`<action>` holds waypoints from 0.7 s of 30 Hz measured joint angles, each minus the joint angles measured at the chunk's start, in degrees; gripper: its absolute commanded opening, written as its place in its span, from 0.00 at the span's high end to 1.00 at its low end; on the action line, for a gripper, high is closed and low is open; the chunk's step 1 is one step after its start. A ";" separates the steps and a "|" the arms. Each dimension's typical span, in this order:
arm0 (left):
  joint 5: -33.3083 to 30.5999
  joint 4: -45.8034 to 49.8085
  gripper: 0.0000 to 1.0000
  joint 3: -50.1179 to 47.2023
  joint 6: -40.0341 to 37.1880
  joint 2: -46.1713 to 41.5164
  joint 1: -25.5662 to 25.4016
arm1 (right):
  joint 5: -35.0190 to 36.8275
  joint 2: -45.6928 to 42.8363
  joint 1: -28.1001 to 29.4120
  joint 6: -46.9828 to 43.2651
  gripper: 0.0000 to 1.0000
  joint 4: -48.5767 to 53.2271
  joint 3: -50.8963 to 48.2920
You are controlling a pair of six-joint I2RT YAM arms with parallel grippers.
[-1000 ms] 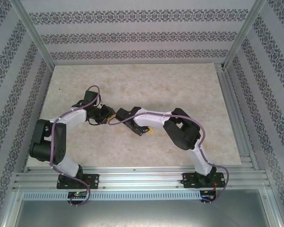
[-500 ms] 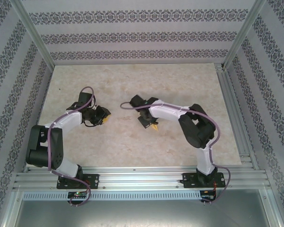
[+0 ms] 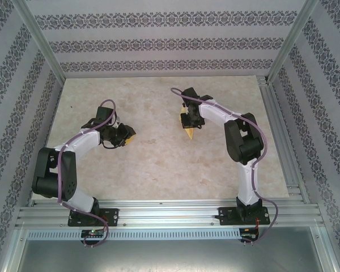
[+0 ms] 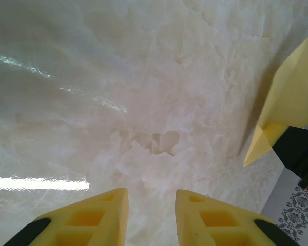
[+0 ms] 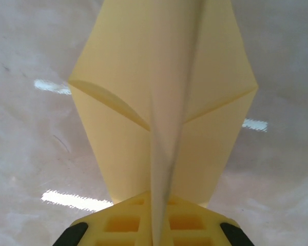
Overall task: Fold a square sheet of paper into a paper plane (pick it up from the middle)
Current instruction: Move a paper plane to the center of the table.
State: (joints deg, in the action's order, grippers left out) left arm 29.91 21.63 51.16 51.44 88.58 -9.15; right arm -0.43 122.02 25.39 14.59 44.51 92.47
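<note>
Beneath the paper plane (image 3: 190, 133), marbled table (image 3: 158, 170)

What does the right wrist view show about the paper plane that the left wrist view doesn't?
Right wrist: the right claw shut on the paper plane along its centre crease, both wings spreading outward. Left wrist: the left claw open, nothing between its fingers, and the plane's pointed tip seen from the side. Both: the pale-yellow plane and the marbled table.
</note>
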 measured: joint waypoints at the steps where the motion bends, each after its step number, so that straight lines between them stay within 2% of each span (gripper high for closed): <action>1: 0.00 0.17 0.68 0.00 -0.15 0.09 0.00 | -0.15 1.29 0.00 0.15 0.92 0.28 0.46; 5: 0.42 0.46 0.68 0.00 -0.28 0.17 0.00 | -0.20 2.73 0.00 0.57 0.90 0.96 1.49; 6: 0.59 0.46 0.68 0.00 -0.37 0.26 0.00 | -0.28 2.91 0.00 0.57 0.87 1.05 1.60; 7: 0.68 0.48 0.68 0.00 -0.39 0.37 0.00 | -0.35 3.15 0.00 0.61 0.79 1.36 1.66; 16: 0.85 1.05 0.68 0.55 -0.70 0.63 -0.04 | -0.09 0.59 0.11 0.66 0.55 4.85 2.40; 20: 0.81 1.46 0.67 1.77 -1.46 0.63 -0.04 | 1.68 -6.40 0.09 0.09 0.37 7.63 3.50; 21: 0.79 1.55 0.67 1.92 -1.62 0.63 -0.04 | 2.38 -8.70 0.09 -0.15 0.08 7.87 3.50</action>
State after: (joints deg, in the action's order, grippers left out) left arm 30.70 23.18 53.08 49.82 89.21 -9.19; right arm 1.96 113.32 25.47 14.44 52.38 95.96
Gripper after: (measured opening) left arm 0.326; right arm 0.598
